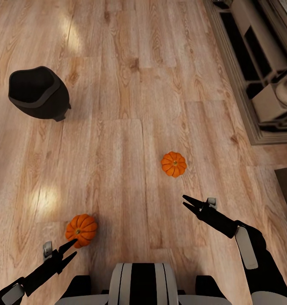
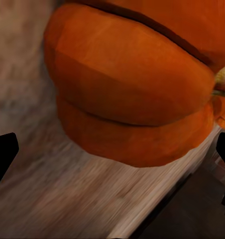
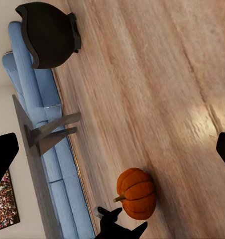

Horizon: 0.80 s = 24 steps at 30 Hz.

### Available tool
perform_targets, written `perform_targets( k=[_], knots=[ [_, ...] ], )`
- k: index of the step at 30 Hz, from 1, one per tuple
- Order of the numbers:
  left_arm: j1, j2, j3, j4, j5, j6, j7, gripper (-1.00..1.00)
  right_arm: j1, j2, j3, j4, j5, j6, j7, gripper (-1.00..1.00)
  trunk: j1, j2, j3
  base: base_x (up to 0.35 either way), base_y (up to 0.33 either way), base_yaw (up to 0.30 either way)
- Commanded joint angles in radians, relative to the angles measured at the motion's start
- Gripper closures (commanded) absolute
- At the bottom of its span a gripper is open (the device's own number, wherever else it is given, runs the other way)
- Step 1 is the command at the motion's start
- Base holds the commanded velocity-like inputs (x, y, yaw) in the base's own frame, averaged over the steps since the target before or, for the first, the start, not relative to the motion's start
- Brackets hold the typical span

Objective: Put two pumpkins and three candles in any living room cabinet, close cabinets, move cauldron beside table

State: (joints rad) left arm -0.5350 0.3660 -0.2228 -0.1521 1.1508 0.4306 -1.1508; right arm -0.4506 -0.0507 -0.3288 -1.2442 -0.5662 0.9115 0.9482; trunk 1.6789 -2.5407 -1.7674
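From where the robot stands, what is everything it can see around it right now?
pumpkins: two, bright orange; near one on the floor at the left gripper's tips, far one further out, ahead of the right gripper.
cauldron: one, matte black; standing on the floor, far left.
floor: light wood planks, with bright light patches.
cabinet: one, low, with dark openings and pale boxes; right edge of the head view.
sofa: one, blue; seen from the right wrist view, behind the table.
table: one, grey, angled legs; beside the sofa.
left gripper: black, open, close against the near pumpkin.
right gripper: black, open, holding nothing.
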Motion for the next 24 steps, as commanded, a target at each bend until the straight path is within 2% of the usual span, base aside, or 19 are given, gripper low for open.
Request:
perform_targets(
  k=[1, 24],
  knots=[
    [0.0, 0.001, -0.008, 0.0, 0.01, 0.01, -0.003, -1.0, 0.0, 0.0, -0.001, 0.0, 0.0, 0.004, 0.003, -1.0, 0.0, 0.0, 0.0, 0.031, -0.005, 0.0],
    [0.0, 0.001, -0.008, 0.0, 0.01, 0.01, -0.003, -1.0, 0.0, -0.001, -0.001, 0.0, 0.0, 0.004, 0.003, -1.0, 0.0, 0.0, 0.0, 0.037, -0.001, 0.0]
  ],
)
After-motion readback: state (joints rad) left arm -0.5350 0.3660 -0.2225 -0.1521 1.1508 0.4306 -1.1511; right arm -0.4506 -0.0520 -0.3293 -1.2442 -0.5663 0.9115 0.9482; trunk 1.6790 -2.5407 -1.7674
